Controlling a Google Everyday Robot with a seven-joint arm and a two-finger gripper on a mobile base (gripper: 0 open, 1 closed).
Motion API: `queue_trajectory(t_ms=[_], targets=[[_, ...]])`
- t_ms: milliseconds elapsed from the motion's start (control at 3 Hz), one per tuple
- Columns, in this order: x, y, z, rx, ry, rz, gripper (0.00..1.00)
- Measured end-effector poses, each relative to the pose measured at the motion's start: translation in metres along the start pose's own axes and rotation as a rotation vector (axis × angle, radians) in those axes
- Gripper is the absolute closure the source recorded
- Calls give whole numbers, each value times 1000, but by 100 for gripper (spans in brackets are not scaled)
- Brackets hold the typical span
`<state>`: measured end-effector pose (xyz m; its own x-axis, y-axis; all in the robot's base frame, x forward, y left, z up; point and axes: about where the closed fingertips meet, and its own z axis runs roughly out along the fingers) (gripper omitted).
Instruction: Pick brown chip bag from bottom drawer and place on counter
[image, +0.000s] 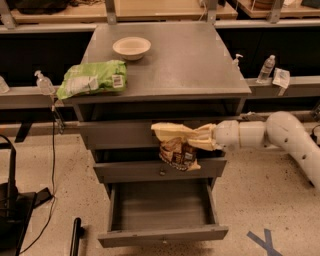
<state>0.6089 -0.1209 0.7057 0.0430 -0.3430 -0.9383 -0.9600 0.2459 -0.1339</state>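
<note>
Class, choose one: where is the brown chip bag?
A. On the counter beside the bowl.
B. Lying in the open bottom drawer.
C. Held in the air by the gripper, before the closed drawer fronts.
C: the brown chip bag hangs from the gripper, shut on its top, in front of the closed drawer fronts, above the open bottom drawer and below the counter.

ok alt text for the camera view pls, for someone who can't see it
The gripper holds the brown chip bag in the air in front of the upper drawer fronts, above the open bottom drawer. On the counter sit a green chip bag and a pale bowl.
</note>
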Motion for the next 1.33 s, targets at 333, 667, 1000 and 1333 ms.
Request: queue_trajectory(t_ms=[333,667,1000,1333], targets=[[-56,-25,-20,27,-7,-59,100],[-59,-27,-22,29,-24,-45,100],[-85,-39,-36,45,-149,49,100],[-131,-42,-64,27,-222,53,100]])
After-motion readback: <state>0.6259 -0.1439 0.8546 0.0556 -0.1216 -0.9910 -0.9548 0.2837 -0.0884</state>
